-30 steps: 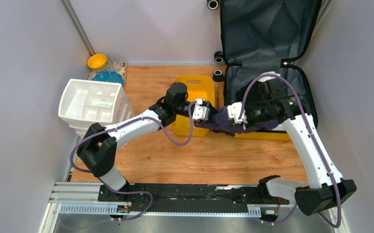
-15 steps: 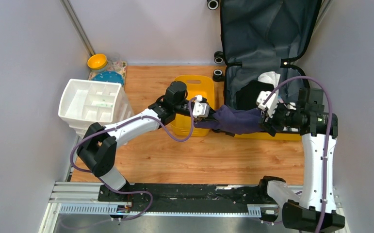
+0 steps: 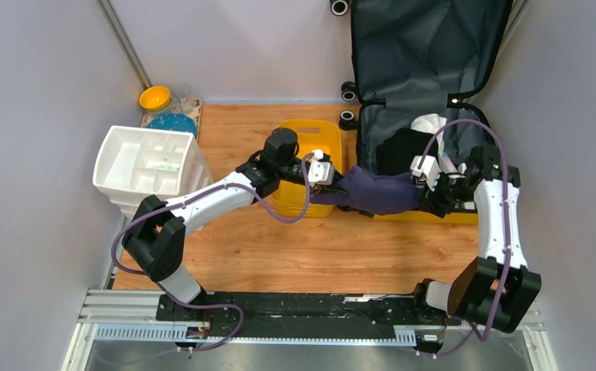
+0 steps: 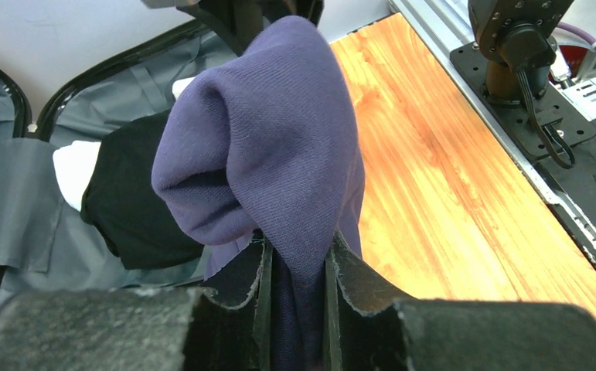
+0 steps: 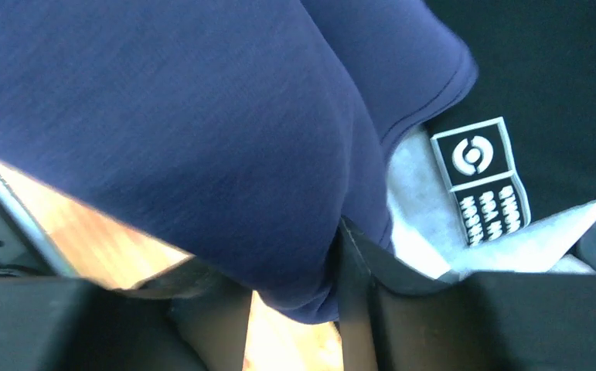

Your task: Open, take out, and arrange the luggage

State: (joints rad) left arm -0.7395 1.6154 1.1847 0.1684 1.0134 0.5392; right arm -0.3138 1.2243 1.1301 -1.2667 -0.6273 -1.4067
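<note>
Take-out step in hand: my left end effector (image 4: 294,267) and right end effector (image 5: 294,290) each pinch the navy garment (image 3: 377,193), spanning the near-left corner of the open luggage (image 3: 426,54) at the surface's (image 3: 279,247) far right; next, I judge, lift it clear.

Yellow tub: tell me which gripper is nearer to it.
Left. The left gripper hangs over the yellow tub's right side, shut on the purple garment. The right gripper holds the garment's other end farther right, over the open luggage.
</note>
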